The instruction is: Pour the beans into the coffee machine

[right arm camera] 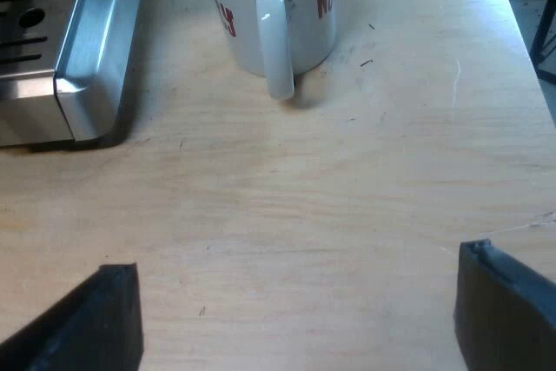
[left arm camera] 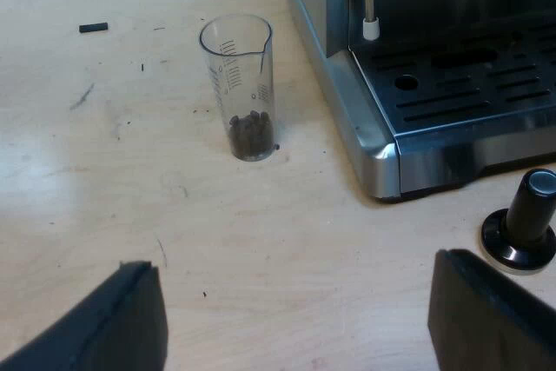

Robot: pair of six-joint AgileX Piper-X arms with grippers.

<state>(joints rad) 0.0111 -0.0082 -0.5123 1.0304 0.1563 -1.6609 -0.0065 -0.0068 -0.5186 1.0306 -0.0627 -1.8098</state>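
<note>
The measuring glass [left arm camera: 236, 84] is standing upright on the table [left arm camera: 104, 197], untouched, near the espresso machine [left arm camera: 347, 119].
Dark beans [left arm camera: 251, 132] are lying in its bottom, and it is sitting well ahead of my left gripper [left arm camera: 295, 301], whose 2 fingers are hanging wide apart, gripping nothing. A tamper [left arm camera: 524, 223] with a black knob is resting by the machine's drip-tray corner. My right gripper [right arm camera: 295, 301] is hovering over the wood, its 2 fingers also spread and empty, with a white mug [right arm camera: 278, 15] standing beyond them near the machine's edge.

surface: pale wooden table [right arm camera: 347, 215], dark scuffs | light: soft, even
</note>
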